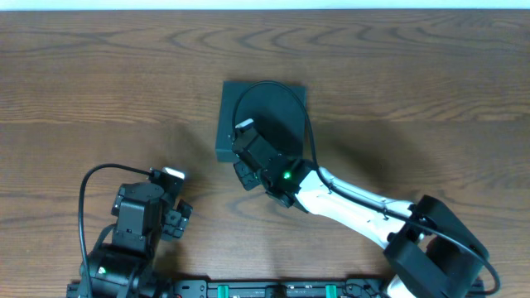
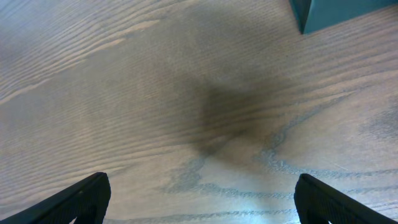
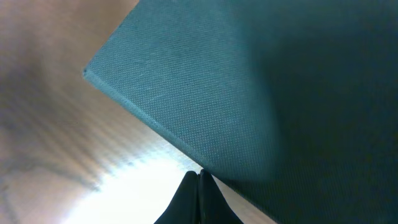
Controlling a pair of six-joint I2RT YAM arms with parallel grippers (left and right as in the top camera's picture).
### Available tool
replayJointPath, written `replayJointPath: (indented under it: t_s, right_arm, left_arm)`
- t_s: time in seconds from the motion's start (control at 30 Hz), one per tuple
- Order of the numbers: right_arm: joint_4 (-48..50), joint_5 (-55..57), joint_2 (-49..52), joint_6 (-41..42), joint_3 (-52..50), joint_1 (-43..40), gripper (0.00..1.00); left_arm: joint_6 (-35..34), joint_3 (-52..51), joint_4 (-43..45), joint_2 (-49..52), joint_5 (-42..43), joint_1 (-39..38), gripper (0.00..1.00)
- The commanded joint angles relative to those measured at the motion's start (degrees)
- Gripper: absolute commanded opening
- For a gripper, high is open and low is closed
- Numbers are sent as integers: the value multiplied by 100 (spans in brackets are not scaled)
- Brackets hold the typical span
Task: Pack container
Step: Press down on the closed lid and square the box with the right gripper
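Note:
The container (image 1: 261,116) is a square, dark teal-black box with its lid down, at the table's middle. My right gripper (image 1: 246,170) sits at the box's near edge, partly over it. In the right wrist view the fingers (image 3: 199,177) are pressed together with nothing between them, their tips touching the lower edge of the box (image 3: 249,81). My left gripper (image 1: 175,211) is at the near left, apart from the box. In the left wrist view its fingers (image 2: 202,196) are wide open over bare wood, with a corner of the box (image 2: 329,12) at the top right.
The wooden table (image 1: 99,91) stretches around the box. A black cable (image 1: 273,87) from the right arm arcs over the box lid. The arm bases and a rail (image 1: 273,290) line the near edge. No snack packets show.

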Motion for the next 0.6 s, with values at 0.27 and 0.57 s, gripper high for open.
replayJointPath:
  t_s: [0.27, 0.57]
  right_arm:
    - [22, 986, 166, -28, 52, -149, 2]
    - [479, 960, 378, 28, 52, -254, 2]
  left_arm:
    - [61, 2, -4, -20, -79, 35, 95]
    - [61, 2, -4, -20, -79, 35, 95]
